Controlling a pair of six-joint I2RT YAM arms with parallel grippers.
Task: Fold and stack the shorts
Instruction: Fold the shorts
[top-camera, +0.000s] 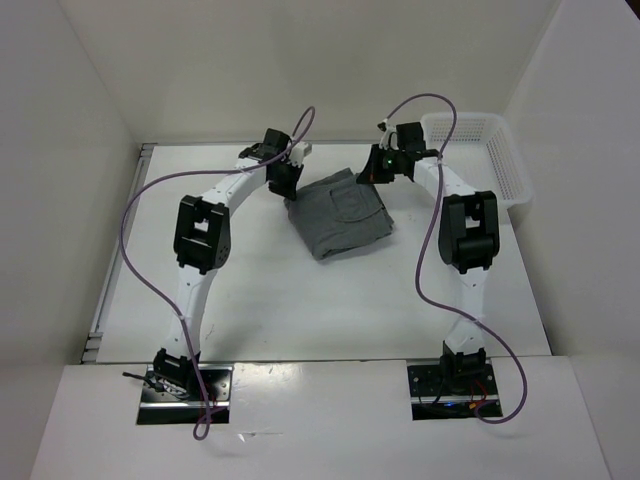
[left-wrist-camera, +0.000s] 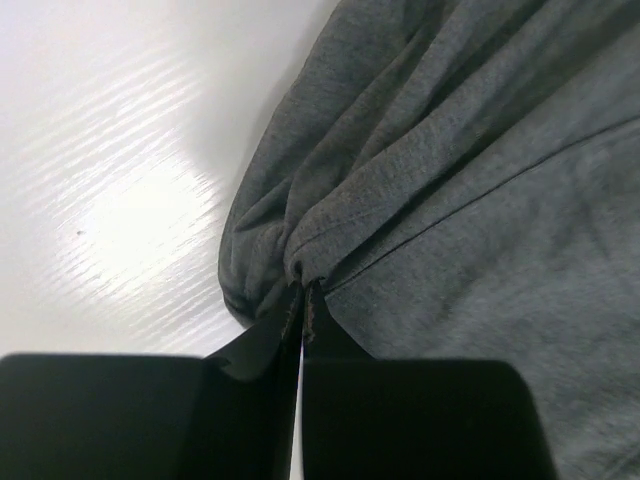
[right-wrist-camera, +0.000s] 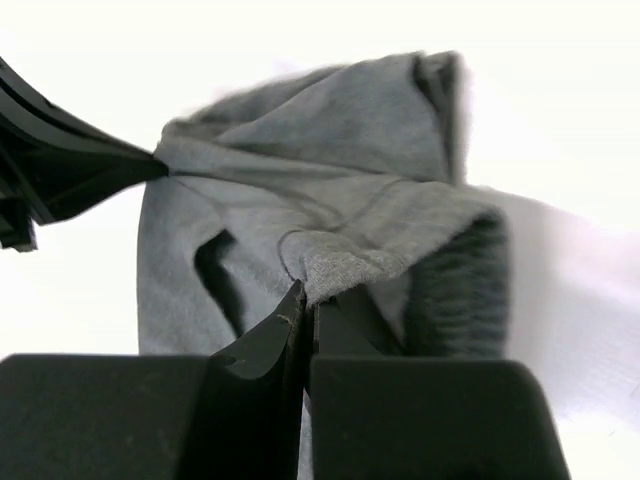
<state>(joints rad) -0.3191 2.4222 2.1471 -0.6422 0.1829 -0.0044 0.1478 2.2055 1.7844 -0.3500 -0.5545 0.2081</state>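
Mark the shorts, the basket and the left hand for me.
shorts (top-camera: 340, 215): top view, middle of the fabric.
basket (top-camera: 508, 160): top view, right wall.
left hand (left-wrist-camera: 303, 292): left wrist view, between pinched fingertips.

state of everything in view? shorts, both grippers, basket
shorts: folded in a bundle, lying on the table, far edge pinched at both ends
left gripper: shut on shorts
right gripper: shut on shorts
basket: upright at the far right, apart from the shorts

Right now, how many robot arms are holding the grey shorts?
2. The left arm's fingers pinch the shorts at their far left corner; the right arm's fingers pinch the far right corner.
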